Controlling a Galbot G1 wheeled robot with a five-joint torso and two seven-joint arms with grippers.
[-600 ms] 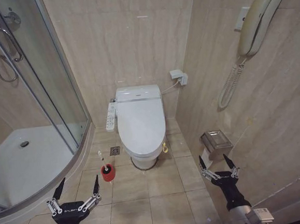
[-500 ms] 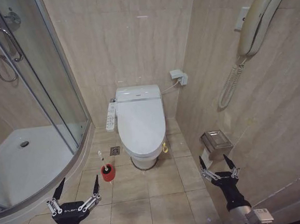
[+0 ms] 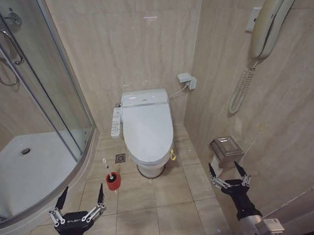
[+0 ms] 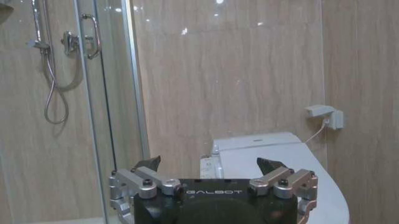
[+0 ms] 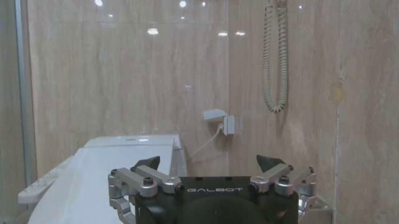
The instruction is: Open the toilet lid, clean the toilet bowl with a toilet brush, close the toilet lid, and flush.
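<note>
Head view, now vs. 0.5–0.6 s earlier: only a v. slight change at the right arm. Right gripper (image 3: 226, 169) sits a touch lower in frame than before, fingers spread wide as earlier; the wrist housing behind it, at the frame's bottom edge, has likewise dropped marginally. No other displacement detectable betw. the earlier pics and now.
</note>
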